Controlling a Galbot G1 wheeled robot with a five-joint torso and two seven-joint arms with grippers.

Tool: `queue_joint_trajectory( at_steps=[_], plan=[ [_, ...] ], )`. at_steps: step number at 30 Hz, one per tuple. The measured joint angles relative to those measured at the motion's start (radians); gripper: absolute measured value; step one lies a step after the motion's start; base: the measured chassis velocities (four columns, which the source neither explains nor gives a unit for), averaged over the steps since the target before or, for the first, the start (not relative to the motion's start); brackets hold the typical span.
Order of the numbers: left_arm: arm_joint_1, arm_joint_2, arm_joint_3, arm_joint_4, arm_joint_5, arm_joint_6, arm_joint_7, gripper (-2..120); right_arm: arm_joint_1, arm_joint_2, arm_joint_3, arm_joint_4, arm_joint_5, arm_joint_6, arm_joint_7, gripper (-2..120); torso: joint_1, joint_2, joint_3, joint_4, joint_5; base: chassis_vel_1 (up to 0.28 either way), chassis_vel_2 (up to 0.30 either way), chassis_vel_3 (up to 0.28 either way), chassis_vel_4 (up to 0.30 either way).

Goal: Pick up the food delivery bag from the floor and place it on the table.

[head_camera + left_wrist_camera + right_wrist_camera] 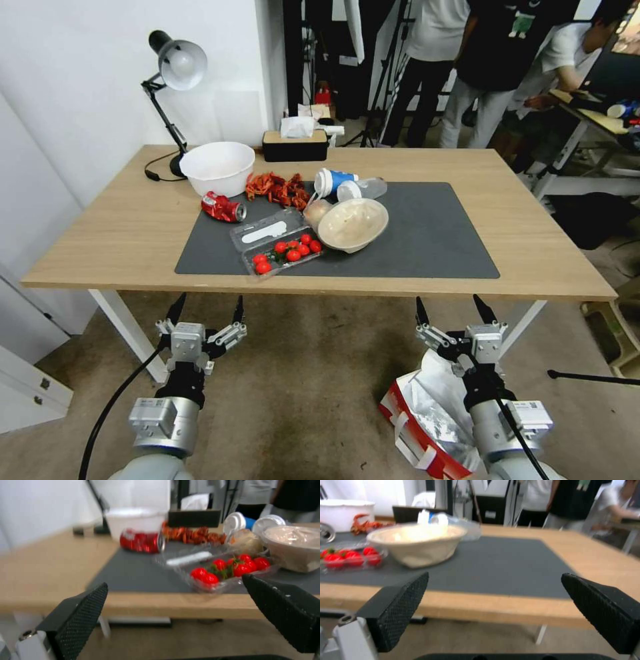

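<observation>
Red-and-white food delivery bag on the floor, low at the robot's right, foil lining gaping upward, white strap handles hanging at its side. Not lifted, not gripped; nothing of the task done, by the look of it. Left to do: getting hold of the bag, raising it, setting it on the surface.

Room for it there, probably: right half of the dark grey mat bare, clutter kept to the left and middle. White bowl, crushed red can, heap of red crayfish shells, blue-and-white cup, beige bowl, clear box of cherry tomatoes, desk lamp and tissue box at the back.

Right gripper raised just in front of the surface's near edge, above the bag, the arm behind it covering part of the foil. Fingers spread wide, pointing toward the mat, holding nothing, touching nothing.

Left gripper level with it on the other side, over bare carpet, well apart from the bag. Fingers likewise wide apart, empty, aimed at the tomatoes and can across the near edge.
</observation>
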Motion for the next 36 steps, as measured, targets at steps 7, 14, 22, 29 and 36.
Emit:
queue_joint_trajectory(
  at_steps=[7, 14, 22, 29, 36],
  plan=[
    [0.015, -0.028, 0.111, -0.05, -0.168, 0.091, -0.129, 100, -0.051, 0.022, -0.007, 0.06, 0.105, -0.164, -0.072, 100, 0.0, 0.0, 0.0, -0.0002, -0.0003, 0.0, 0.0, 0.0, 0.0],
    [0.029, -0.034, 0.117, -0.03, -0.216, -0.034, -0.067, 100, -0.052, 0.022, 0.002, 0.066, 0.121, -0.153, -0.081, 100, 0.0, 0.0, 0.0, -0.0001, -0.0002, 0.0, 0.0, 0.0, 0.0],
    [0.037, -0.034, 0.113, -0.027, -0.231, -0.061, -0.06, 100, -0.052, 0.025, -0.001, 0.065, 0.119, -0.14, -0.081, 100, 0.0, 0.0, 0.0, -0.0001, -0.0003, 0.0, 0.0, 0.0, 0.0],
    [0.039, -0.029, 0.109, -0.042, -0.246, -0.055, -0.081, 100, -0.053, 0.028, -0.006, 0.059, 0.12, -0.13, -0.081, 100, -0.006, -0.014, -0.007, -0.0001, -0.0003, 0.0, 0.0, 0.0, 0.0],
    [0.041, -0.028, 0.106, -0.046, -0.239, -0.048, -0.077, 100, -0.052, 0.028, -0.007, 0.056, 0.123, -0.13, -0.081, 100, -0.025, -0.055, -0.031, -0.0001, -0.0002, 0.0, 0.0, 0.0, 0.0]
  ],
)
